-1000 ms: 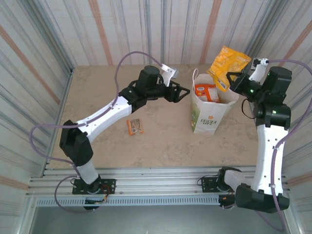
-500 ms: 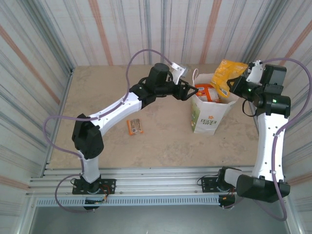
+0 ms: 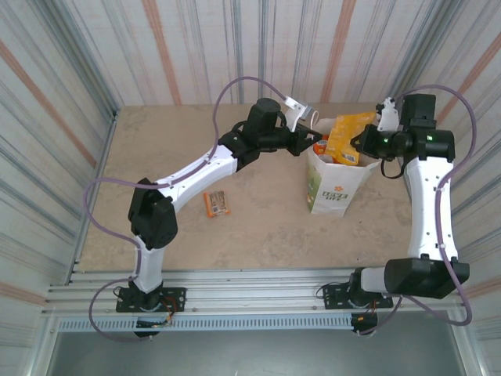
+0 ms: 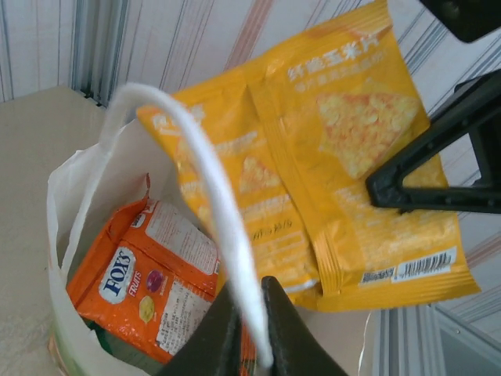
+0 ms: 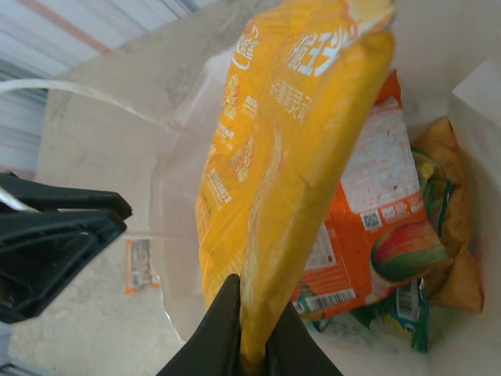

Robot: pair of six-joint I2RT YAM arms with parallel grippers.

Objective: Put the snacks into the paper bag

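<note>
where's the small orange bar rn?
Top view: the small orange bar lies on the table, left of the paper bag, apart from it.

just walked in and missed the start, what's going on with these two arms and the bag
Two arms are filling the paper bag. The left gripper is pinched shut on the bag's white cord handle, while the right gripper holds a yellow packet over the open mouth. An orange Fox's packet and a few others already lie inside; a small orange bar lies out on the table.
</note>
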